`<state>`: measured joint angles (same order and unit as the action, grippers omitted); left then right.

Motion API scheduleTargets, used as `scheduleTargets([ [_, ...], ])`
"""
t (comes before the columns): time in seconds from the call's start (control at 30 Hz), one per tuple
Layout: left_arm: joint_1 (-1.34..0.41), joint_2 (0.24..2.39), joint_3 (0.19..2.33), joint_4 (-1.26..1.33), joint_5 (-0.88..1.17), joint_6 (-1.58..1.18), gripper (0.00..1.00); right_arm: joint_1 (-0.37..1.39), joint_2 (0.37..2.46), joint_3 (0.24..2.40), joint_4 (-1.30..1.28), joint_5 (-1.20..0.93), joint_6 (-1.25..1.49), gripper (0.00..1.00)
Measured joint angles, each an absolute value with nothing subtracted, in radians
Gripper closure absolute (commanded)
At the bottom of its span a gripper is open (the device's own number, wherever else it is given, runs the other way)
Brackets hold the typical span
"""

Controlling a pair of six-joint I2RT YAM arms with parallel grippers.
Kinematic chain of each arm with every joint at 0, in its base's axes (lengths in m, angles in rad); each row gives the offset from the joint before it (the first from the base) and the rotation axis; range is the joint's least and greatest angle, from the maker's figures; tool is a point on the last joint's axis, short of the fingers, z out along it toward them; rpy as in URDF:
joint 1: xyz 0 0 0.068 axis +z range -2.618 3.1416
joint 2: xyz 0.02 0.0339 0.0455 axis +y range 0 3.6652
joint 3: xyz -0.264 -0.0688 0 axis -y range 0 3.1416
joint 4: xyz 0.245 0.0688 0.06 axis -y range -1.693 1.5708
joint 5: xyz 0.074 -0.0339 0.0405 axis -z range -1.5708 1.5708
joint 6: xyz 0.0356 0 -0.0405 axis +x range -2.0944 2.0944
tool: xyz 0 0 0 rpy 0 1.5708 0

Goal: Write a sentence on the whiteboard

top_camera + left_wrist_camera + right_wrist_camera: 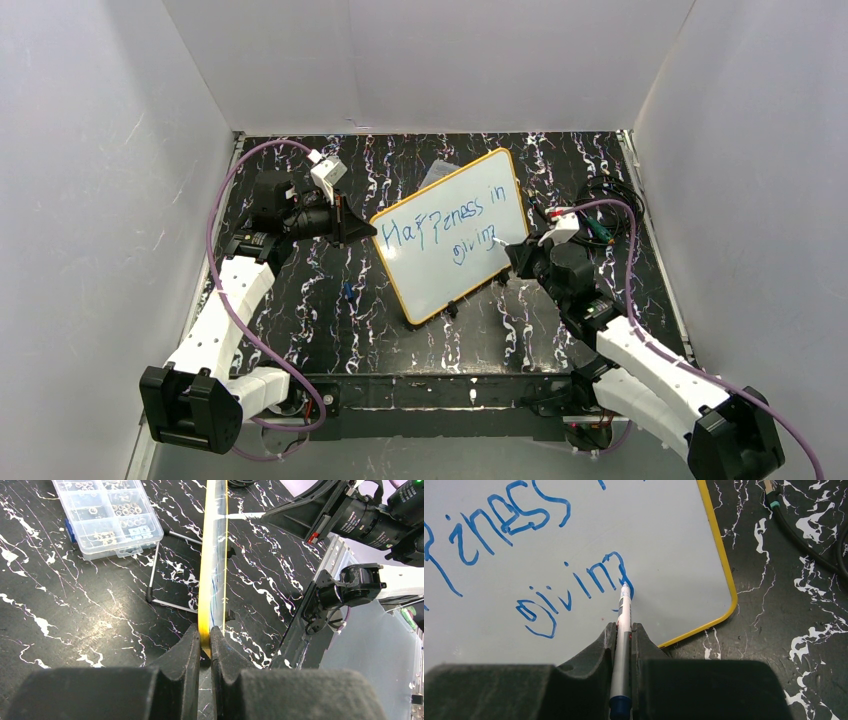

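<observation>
Black marbled tabletop (330, 320), white-walled enclosure: whiteboard (440, 280) propped tilted at centre, blue sentence (440, 225) on it in two lines; left gripper (205, 637) clamped on its yellow edge; right gripper (624, 630) clamped on marker (624, 605), tip touching the final "g"; clear compartment box (107, 517) behind the board
</observation>
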<state>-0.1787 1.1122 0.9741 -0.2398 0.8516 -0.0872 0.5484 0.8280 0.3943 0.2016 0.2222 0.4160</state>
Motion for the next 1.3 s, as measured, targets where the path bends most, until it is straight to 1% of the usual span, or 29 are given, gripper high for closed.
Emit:
scheduleTargets([
  [0.37,-0.179,1.112,0.974,-0.242,0.851,-0.089,1.0,0.547,0.873,0.429,0.241,0.226,0.411,0.99],
  [1.3,-0.179,1.112,0.973,-0.243,0.852,-0.089,1.0,0.547,0.874,0.436,0.274,0.21,0.416,0.99],
])
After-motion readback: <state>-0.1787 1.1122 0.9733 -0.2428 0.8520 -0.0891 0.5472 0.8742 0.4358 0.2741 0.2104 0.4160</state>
